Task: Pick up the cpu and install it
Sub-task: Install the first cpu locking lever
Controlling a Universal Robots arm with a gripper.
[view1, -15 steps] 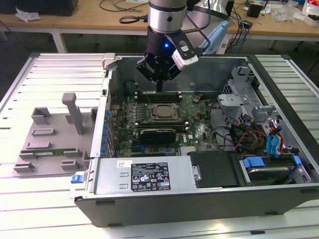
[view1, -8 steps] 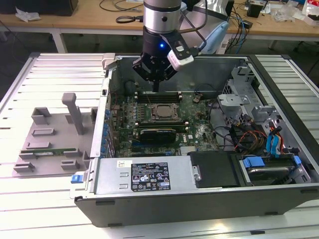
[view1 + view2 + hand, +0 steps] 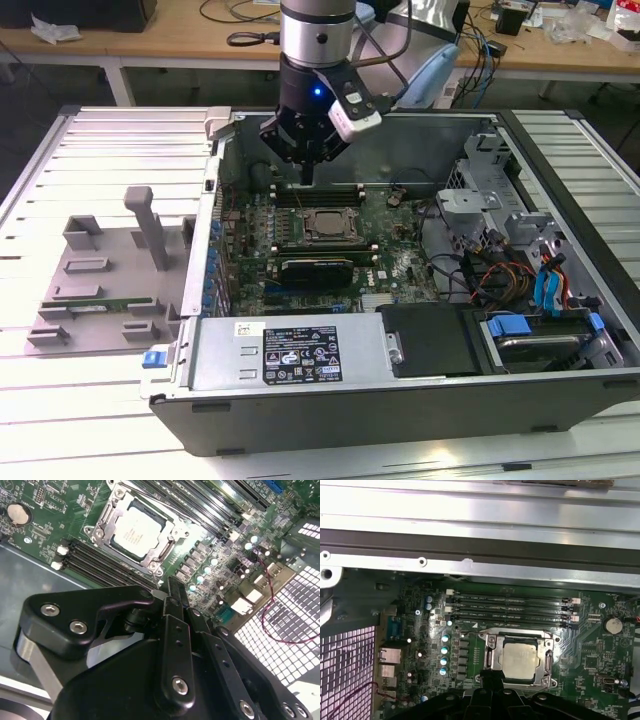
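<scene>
1. We see the cpu (image 3: 136,531) already seated in the motherboard's socket frame (image 3: 167,550).
2. Our gripper (image 3: 306,172) hovers just above it, fingers pinched narrow, holding nothing.
3. We judge placement done; the frame apparently remains unlatched.

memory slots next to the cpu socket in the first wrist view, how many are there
4, running side by side in one bank between the cpu in its socket and the case's metal wall. All look empty. More may lie beyond the socket, hidden behind the gripper.
</scene>
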